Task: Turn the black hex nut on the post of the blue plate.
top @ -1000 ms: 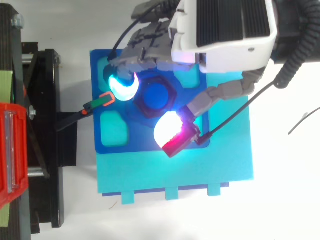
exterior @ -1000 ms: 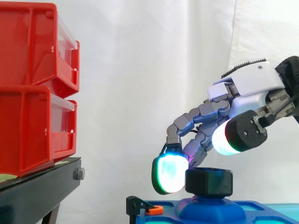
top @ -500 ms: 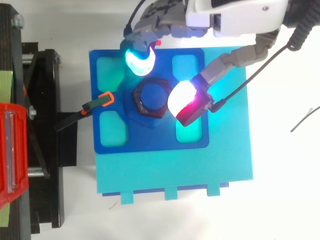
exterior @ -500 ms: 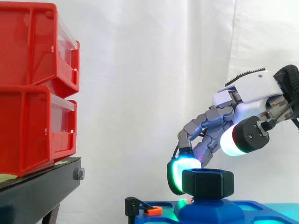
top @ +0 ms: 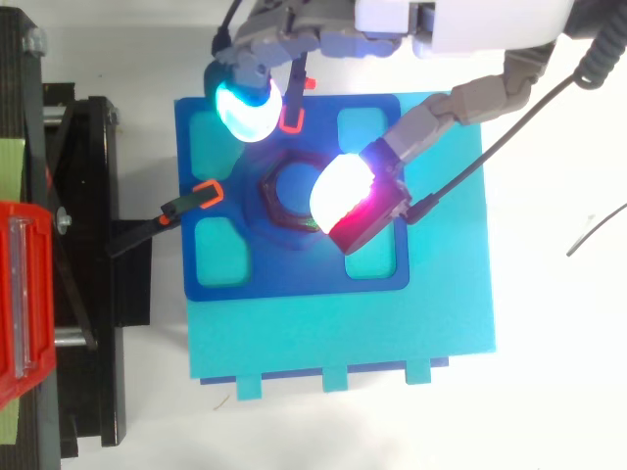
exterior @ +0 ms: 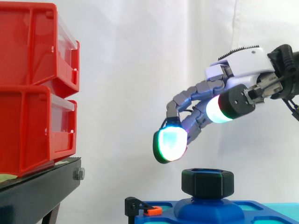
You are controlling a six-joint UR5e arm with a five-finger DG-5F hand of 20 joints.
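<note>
The hand (exterior: 250, 67) hangs in the air above the nut (exterior: 207, 182), touching nothing. Its fingers are loosely bent and spread apart, with nothing held between them. From the side, one fingertip (exterior: 170, 144) glows cyan-white and points down and to the left, up off the nut and a bit to its left. The thumb pad (exterior: 217, 110) sits higher and to the right, glowing white with a cyan edge. There's clear air between both pads and the nut's top face.

From above, the cyan fingertip (top: 245, 108) is over the plate's far edge, and the thumb pad (top: 343, 191), white going to red, covers the right side of the nut.

The nut sits level on the post (exterior: 208, 209), which rises as a rounded blue mound from the middle of the plate (top: 294, 284). The plate has cut-out pockets (top: 221, 251) around the post and lies on a cyan base (top: 343, 343). A small black clamp with an orange tip (top: 207, 194) touches the plate's left edge.

Off to the left, two red bins (exterior: 32, 88) are stacked on a black stand (exterior: 37, 191), well apart from the plate, before the curtain (exterior: 140, 70).
</note>
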